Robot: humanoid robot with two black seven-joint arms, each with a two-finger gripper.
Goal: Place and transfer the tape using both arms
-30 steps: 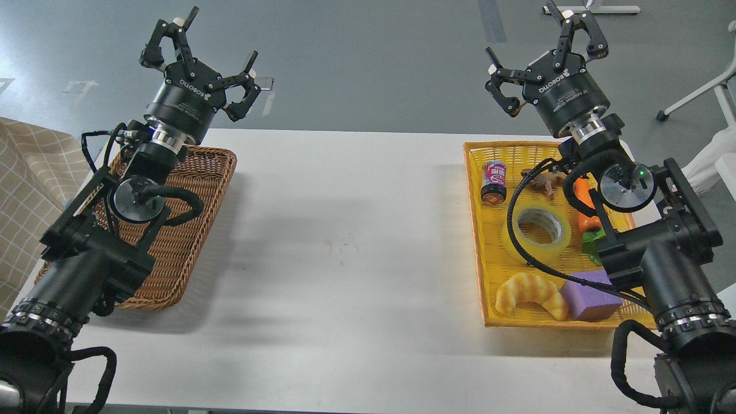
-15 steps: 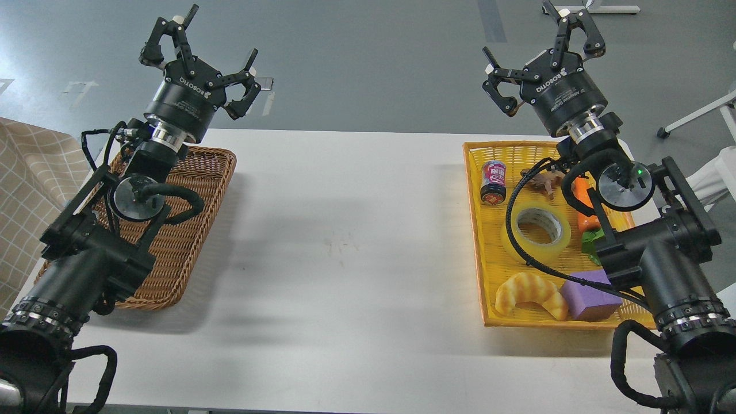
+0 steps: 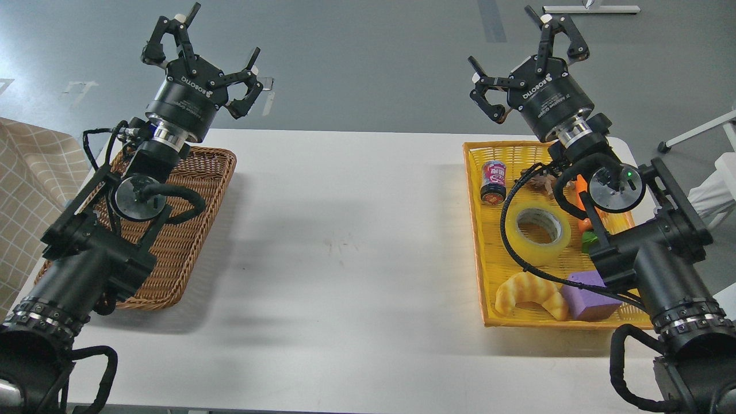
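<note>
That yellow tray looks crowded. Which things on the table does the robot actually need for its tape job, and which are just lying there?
Needed:
tape
left gripper, open
right gripper, open

Lying about:
yellow tray
croissant
purple block
small can
carrot
brown wicker basket

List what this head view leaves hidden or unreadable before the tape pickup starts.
- Head view: the orange and green item in the yellow tray is mostly covered by the right arm.
- The small brown object behind the tape is partly behind the cable, too small to identify.
- The can label is too small to read.
- The brown basket interior is largely blocked by the left arm.
</note>
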